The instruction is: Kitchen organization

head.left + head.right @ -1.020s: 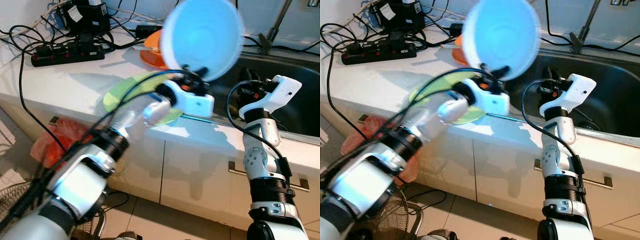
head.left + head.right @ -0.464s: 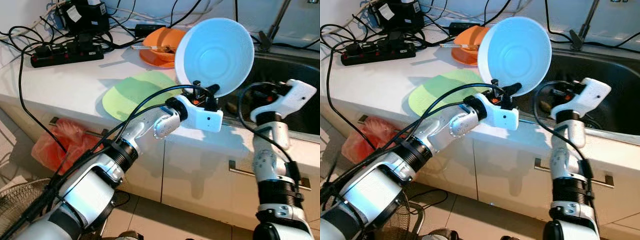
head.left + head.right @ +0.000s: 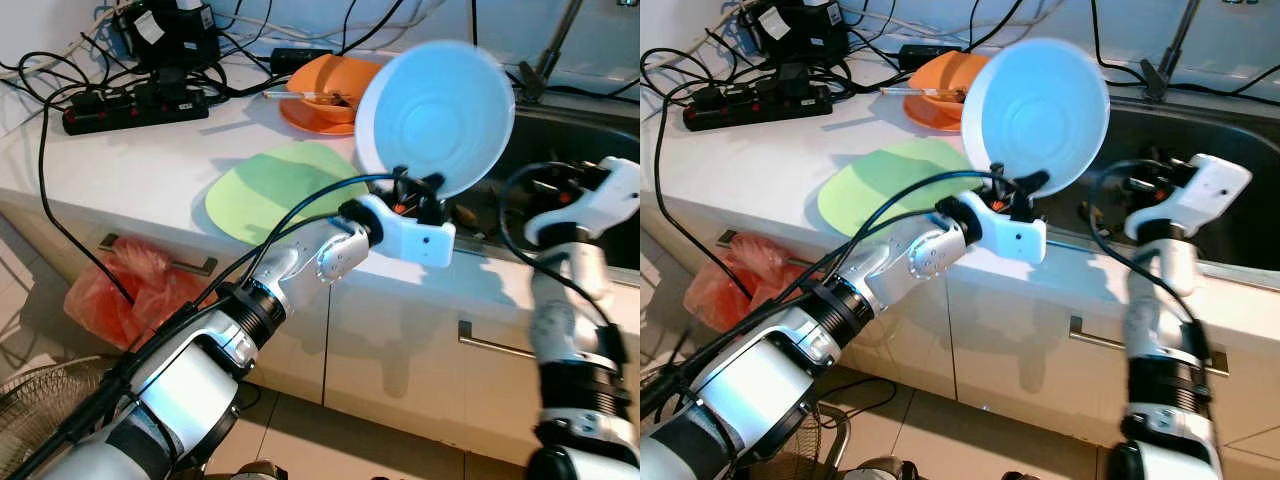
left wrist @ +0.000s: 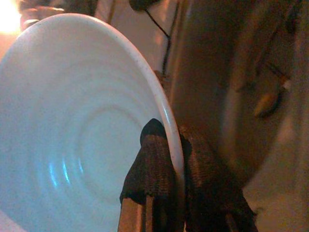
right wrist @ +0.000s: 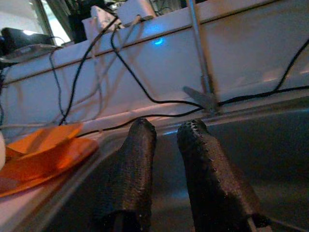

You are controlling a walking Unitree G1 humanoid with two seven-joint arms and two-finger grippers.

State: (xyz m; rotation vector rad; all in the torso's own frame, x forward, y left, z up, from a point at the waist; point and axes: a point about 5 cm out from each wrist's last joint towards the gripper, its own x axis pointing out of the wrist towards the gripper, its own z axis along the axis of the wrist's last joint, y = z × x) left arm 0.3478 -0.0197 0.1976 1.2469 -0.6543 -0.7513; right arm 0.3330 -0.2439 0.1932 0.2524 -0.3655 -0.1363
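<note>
White kitchen countertop (image 3: 130,160) runs across the upper half of the frame, with a dark steel sink basin (image 3: 560,150) set into it at upper right and white cabinet fronts below. A flat round light-green mat (image 3: 275,185) lies on the counter near the front edge, centre-left. Behind it, at upper centre, sits an orange plate (image 3: 320,90) holding food scraps and a utensil. A black power strip (image 3: 135,105) with tangled cables occupies the upper left corner. A red plastic bag (image 3: 110,290) hangs from a cabinet handle at lower left.

Left gripper (image 3: 415,190) is at frame centre, raised over the counter edge beside the sink. Its fingers (image 4: 154,169) are closed narrowly on the rim of a round pale-blue shallow bowl (image 3: 435,115), one finger on each face. The bowl is held upright on edge, clear of the counter, its hollow side facing the camera.

Right gripper (image 5: 166,145) hovers at the sink basin at right, holding nothing; its fingers stand a narrow gap apart.
</note>
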